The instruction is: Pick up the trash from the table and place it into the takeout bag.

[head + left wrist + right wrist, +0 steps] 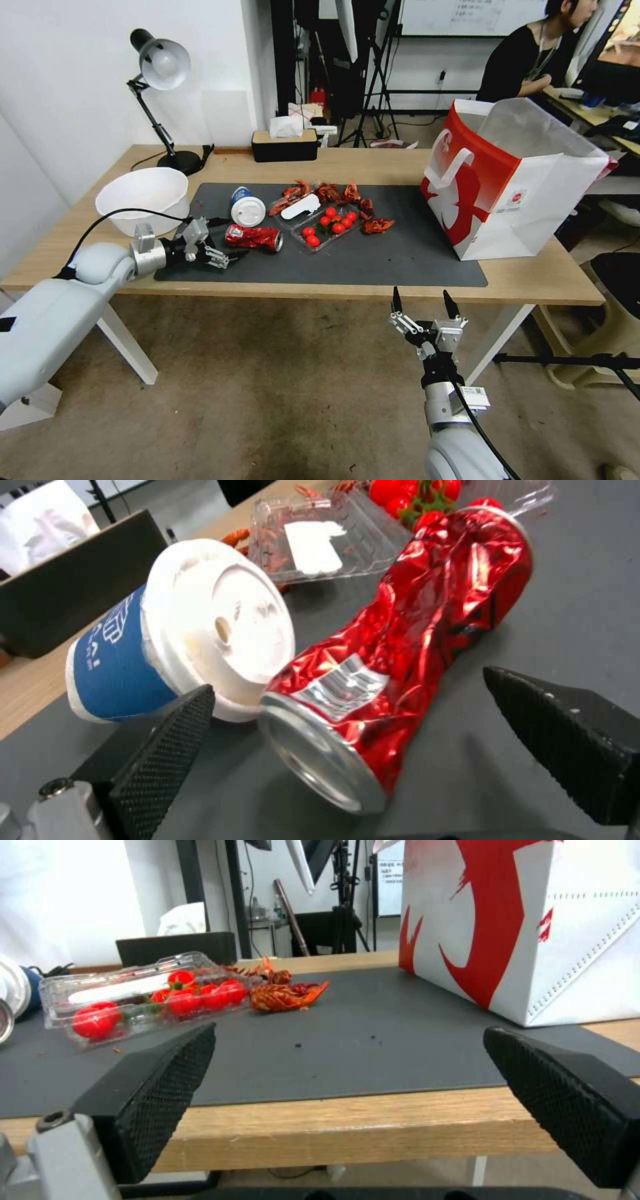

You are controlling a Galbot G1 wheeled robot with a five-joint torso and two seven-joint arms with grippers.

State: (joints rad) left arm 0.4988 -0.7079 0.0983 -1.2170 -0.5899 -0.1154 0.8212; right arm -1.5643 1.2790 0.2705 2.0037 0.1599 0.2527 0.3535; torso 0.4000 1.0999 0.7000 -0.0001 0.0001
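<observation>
We find the table (373, 167), a light-wood desk, carrying a dark grey mat (400, 253) across its middle. On the robot's right end of the table stands the takeout bag (533, 200), upright, mouth open, part on the mat and part on bare wood. At the left end a white bowl (143, 193) sits on the wood, just beside the mat's edge.

Behind it we note a black desk lamp (160, 67) and, farther along the back edge, a black tissue box (285, 145).

The trash lies on the mat's left half and middle. A clear plastic tray (325, 228) holds red tomatoes; red crayfish shells (333, 195) lie around its far side. The blue-white cup (127, 660) lies on its side, white lid toward the left wrist camera, just beside the crushed red can (400, 655), which also lies flat on the mat.

The left gripper (219, 258) is low over the mat at the can's near end, its fingers (167, 750) spread wide, one on each side of that end and apart from it. It holds nothing.

The right gripper (425, 305) hangs in front of the table's near edge, off the tabletop, its jaws wide and empty, pointing toward the mat.
</observation>
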